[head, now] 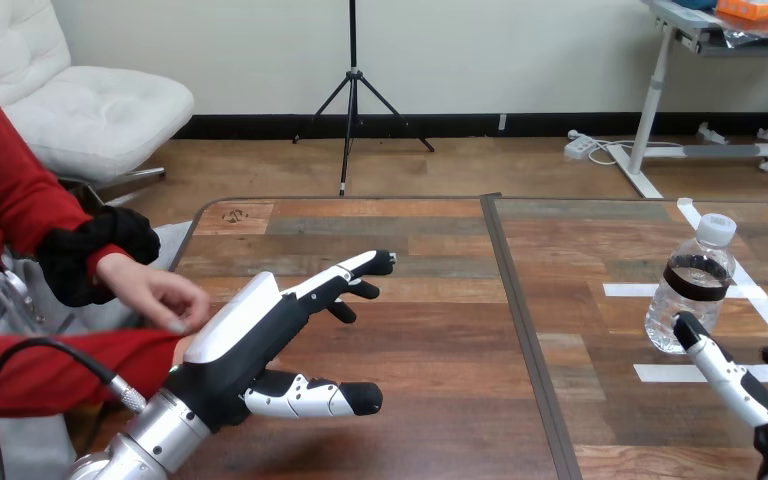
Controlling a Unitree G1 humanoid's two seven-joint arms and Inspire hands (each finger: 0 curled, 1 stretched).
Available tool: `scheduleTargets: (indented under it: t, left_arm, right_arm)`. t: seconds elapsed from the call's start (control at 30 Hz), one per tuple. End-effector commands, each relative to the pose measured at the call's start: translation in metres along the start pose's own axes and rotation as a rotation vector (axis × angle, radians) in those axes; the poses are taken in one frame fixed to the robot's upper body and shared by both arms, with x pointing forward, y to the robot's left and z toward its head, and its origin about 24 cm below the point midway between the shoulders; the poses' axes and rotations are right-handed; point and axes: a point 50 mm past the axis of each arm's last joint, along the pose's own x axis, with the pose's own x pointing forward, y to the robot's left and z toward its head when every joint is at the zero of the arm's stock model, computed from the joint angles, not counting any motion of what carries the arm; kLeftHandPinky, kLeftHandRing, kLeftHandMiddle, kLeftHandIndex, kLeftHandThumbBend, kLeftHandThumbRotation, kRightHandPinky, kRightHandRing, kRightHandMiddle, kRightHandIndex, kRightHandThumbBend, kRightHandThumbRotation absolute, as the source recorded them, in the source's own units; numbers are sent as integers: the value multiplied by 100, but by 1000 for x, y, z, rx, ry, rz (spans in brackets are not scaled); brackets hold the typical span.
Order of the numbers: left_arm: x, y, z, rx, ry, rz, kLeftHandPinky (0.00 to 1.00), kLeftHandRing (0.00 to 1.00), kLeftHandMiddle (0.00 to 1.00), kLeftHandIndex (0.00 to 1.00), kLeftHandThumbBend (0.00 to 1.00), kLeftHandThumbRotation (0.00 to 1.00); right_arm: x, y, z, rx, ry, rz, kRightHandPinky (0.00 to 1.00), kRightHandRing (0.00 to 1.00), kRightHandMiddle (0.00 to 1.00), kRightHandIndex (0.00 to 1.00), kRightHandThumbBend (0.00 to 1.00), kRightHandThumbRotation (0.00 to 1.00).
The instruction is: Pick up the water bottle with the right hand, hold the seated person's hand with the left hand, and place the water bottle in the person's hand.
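A clear water bottle (690,288) with a white cap and a dark band stands upright on the right half of the table. My right hand (735,385) rises at the lower right edge, just in front of the bottle, fingers straight and apart from it. My left hand (260,335) is raised over the table's left part, fingers and thumb stretched out toward the middle, holding nothing. The person's hand (155,295) hovers at the table's left edge, just left of my left hand, fingers loosely bent. I cannot tell whether the two touch.
White tape strips (730,290) mark the table around the bottle. A dark seam (520,330) runs down the table's middle. The person's red-sleeved forearm (50,365) lies along the lower left beside my left arm.
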Motion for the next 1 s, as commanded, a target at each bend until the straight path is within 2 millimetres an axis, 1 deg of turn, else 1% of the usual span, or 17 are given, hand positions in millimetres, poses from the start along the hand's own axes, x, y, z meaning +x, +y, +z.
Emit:
scheduleTargets:
  t: [0.0,0.2,0.5,0.97]
  left_arm:
    - [10,15,5,32,-44,42,68,81,89,92,100,85]
    - [9,15,5,32,-47,42,68,82,89,92,100,85]
    - [9,16,4,31,-45,40,68,82,89,93,100,85]
    - [8,17,4,25,-50,39,69,82,89,93,100,83]
  right_arm:
    - [24,5,21,-25,-77,-2,91,100,100,100,100,61]
    - [30,7,19,-54,-64,11,92,100,100,100,100,62]
    - [39,9,15,-81,-56,20,92,99,100,100,100,59]
    - [50,13,13,-85,-40,16,90,98,100,100,100,50]
